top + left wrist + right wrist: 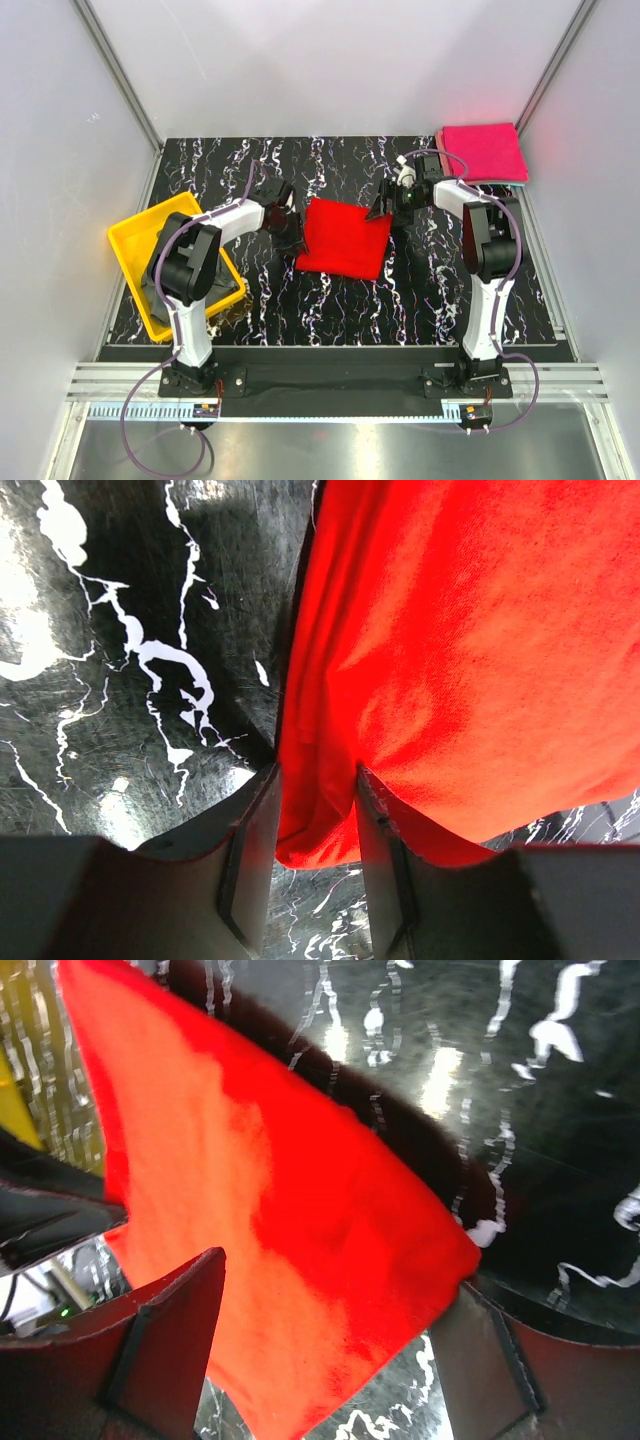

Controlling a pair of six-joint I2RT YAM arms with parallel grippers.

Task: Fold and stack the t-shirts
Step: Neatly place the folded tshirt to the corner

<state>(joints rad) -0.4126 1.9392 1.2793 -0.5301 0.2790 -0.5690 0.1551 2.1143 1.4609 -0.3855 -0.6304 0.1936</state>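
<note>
Left gripper (315, 780) is pinched narrow on the 9 o'clock edge of the red shirt (342, 237), while your right gripper (340, 1275) stands wide astride its 2 o'clock corner. You look mid-fold, so close the right before lifting, because this soft, limp cloth will sag. Folded pink shirts (482, 152) lie flat and square at 1 o'clock.

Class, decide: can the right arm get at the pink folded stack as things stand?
Probably yes: the pink stack lies uncovered close behind the right gripper, whose open fingers merely straddle the red t-shirt.
</note>
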